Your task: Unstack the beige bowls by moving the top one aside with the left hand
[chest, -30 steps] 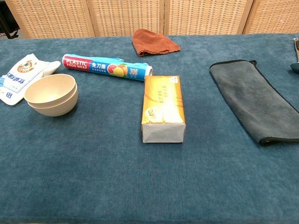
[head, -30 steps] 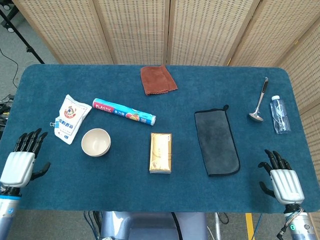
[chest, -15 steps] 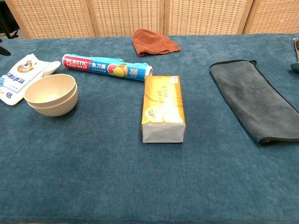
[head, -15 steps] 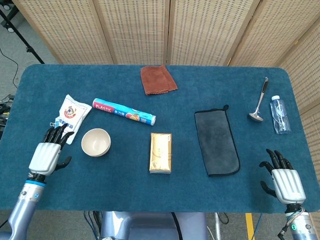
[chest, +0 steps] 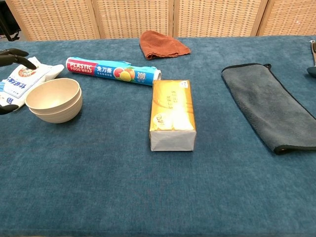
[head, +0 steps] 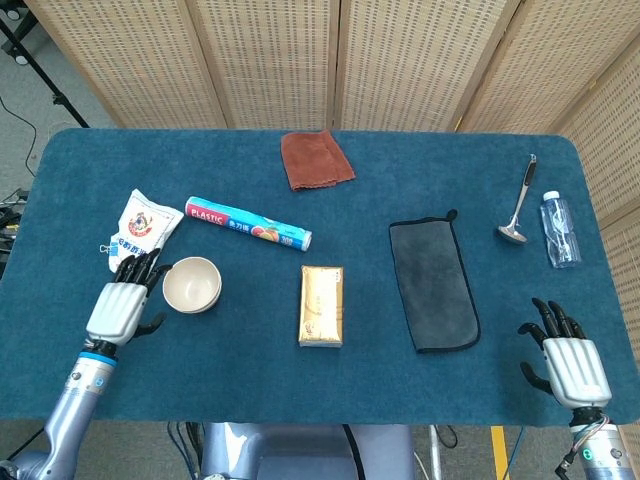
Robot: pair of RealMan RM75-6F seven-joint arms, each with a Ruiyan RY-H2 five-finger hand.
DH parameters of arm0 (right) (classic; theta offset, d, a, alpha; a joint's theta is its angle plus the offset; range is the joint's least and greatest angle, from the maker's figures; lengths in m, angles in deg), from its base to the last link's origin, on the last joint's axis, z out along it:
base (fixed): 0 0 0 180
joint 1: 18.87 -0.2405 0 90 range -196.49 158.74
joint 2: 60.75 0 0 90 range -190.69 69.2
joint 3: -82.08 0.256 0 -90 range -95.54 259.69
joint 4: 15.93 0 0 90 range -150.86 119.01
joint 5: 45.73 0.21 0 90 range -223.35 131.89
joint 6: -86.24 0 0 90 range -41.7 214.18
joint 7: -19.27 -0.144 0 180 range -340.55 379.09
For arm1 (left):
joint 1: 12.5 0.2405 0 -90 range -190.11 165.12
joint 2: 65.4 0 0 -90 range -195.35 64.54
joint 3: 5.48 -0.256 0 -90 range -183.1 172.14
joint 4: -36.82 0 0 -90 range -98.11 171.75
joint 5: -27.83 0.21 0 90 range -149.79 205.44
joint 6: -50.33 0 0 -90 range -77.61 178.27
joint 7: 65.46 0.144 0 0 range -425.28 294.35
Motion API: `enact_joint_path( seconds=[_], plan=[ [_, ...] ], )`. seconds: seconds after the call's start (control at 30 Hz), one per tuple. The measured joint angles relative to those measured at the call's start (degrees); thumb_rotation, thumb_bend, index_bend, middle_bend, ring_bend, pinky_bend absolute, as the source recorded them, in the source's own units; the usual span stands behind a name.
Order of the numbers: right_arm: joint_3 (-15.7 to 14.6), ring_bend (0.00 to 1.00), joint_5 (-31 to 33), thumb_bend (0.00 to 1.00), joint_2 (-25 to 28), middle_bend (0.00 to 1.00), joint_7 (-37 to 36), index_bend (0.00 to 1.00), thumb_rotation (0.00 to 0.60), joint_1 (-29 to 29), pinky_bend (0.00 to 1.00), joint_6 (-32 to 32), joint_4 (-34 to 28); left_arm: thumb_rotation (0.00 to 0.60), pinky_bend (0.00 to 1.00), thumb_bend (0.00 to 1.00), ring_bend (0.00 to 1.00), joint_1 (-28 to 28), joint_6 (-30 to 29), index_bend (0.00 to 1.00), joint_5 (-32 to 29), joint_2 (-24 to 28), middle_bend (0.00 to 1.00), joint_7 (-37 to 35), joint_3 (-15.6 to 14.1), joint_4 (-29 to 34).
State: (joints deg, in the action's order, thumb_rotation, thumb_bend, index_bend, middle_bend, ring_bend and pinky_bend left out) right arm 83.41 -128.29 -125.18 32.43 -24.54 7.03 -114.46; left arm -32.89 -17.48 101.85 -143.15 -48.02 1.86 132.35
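Stacked beige bowls (head: pixel 191 284) mouth-up; left robot hand (head: pixel 122 306) spread, seemingly empty, just beside.

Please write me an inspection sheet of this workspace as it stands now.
Surface: blue table, cloth-covered.
Job's things: beige bowls stacked, untouched.
Clutter: white packet, plastic wrap roll, brown cloth, yellow box, grey towel, ladle, water bottle.
Hands: left hand open beside the bowls, apart; right hand open at the near right edge.
Cables: some below the table's front edge.
Surroundings: wicker screens behind.
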Motion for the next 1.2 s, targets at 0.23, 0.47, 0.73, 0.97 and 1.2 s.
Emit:
enact_joint_path(
  seconds=[0.23,0.47,0.73,0.97,1.2],
  plan=[
    [0.05,0.02,0.09,0.31,0.08,0.07,0.01,0.34,0.6,0.02,0.17,-0.04,-0.01,0.6,0.0,0.3,0.0,-0.61,0.8,0.2,-0.94,-0.65,0.0,-0.46,-0.39,0.3],
    [0.05,0.02,0.05,0.31,0.06,0.07,0.09,0.34,0.6,-0.01,0.17,-0.03,-0.03,0.6,0.0,0.3,0.0,-1.39,0.85,0.22,-1.39,-1.41,0.0,0.23,-0.52,0.25],
    [0.17,0.02,0.09,0.31,0.22,0.06,0.04,0.34,0.6,0.08,0.17,-0.32,-0.15,0.6,0.0,0.3,0.0,-1.93,1.02,0.23,-1.98,-2.47,0.0,0.71,-0.94,-0.34],
    [0.23,0.02,0.16,0.31,0.3,0.07,0.01,0.34,0.6,0.1,0.17,-0.36,-0.16,0.6,0.0,0.3,0.0,-2.35,0.69,0.24,-1.81,-3.55,0.0,1.07,-1.17,-1.83],
    [0.3,0.02,0.29,0.31,0.39,0.06,0.09,0.34,0.6,0.14,0.17,-0.44,-0.25,0.6,0.0,0.3,0.0,-2.8,0.66,0.25,-1.86,-4.89,0.0,1.05,-1.36,-3.49]
  ],
)
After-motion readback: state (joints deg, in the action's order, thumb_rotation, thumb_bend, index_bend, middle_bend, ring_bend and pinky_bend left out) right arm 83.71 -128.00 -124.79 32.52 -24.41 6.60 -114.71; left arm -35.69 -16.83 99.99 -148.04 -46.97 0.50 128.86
